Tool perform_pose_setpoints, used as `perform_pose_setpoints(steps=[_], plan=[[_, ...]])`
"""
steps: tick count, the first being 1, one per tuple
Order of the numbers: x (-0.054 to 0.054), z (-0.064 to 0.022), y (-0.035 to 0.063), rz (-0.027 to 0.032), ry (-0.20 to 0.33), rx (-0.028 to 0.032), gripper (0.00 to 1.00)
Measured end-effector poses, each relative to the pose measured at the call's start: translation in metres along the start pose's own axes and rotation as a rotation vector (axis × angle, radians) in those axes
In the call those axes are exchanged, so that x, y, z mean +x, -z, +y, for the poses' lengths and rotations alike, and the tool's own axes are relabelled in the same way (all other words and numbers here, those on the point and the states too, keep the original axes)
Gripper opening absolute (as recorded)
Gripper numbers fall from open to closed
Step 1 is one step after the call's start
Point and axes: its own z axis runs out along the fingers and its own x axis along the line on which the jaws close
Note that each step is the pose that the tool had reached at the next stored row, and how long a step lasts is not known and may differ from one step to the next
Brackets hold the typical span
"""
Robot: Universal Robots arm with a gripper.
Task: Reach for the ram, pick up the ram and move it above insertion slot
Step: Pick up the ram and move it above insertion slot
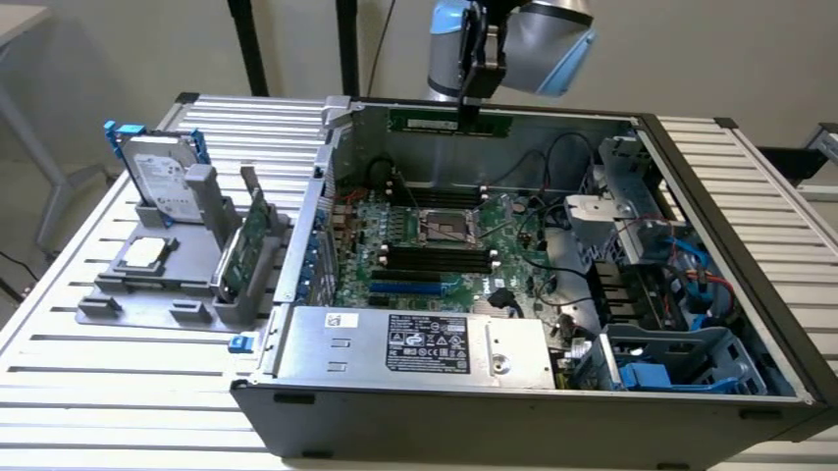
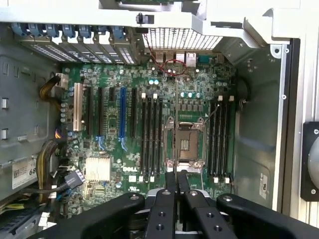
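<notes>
One thin green circuit-board stick, the ram (image 1: 450, 123), is seen held high in the exterior view, pinched at its upper middle by the black two-fingered pincer (image 1: 474, 96) and hanging level over the far wall of the open grey computer case (image 1: 524, 407). Nearest in that view, the silver power-supply box with its black label (image 1: 426, 345) is seen at the case's front edge. Behind it lies the green motherboard (image 1: 433, 231), with its black memory slots (image 1: 439, 257) just in front of the processor socket (image 1: 445, 228). On the slatted metal bench (image 1: 118, 392), toward the exterior view's left, a grey parts stand (image 1: 171, 285) carries a silver hard drive (image 1: 164, 177) and a wider green expansion card (image 1: 242, 250).

In the wrist view the pincer fingers (image 2: 171, 186) are pressed together over the socket (image 2: 189, 144), between the two banks of slots.

The ram is judged light, stiff and thin, but fragile: chips and edge contacts should not be squeezed. A hold on the bare long edges near the middle is judged best, kept level so it does not swing.
</notes>
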Motion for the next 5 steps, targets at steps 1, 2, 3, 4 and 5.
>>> perform_pose_setpoints(steps=[1,2,3,4,5], plan=[[0.0000,0.0000,0.0000,0.0000,0.000,0.0000,0.13],[0.0000,0.0000,0.0000,0.0000,0.000,0.0000,0.13],[0.0000,0.0000,0.0000,-0.0001,0.000,0.0000,0.13],[0.0000,0.0000,0.0000,0.0000,0.000,0.0000,0.13],[0.0000,0.0000,0.0000,0.0000,0.000,0.0000,0.13]])
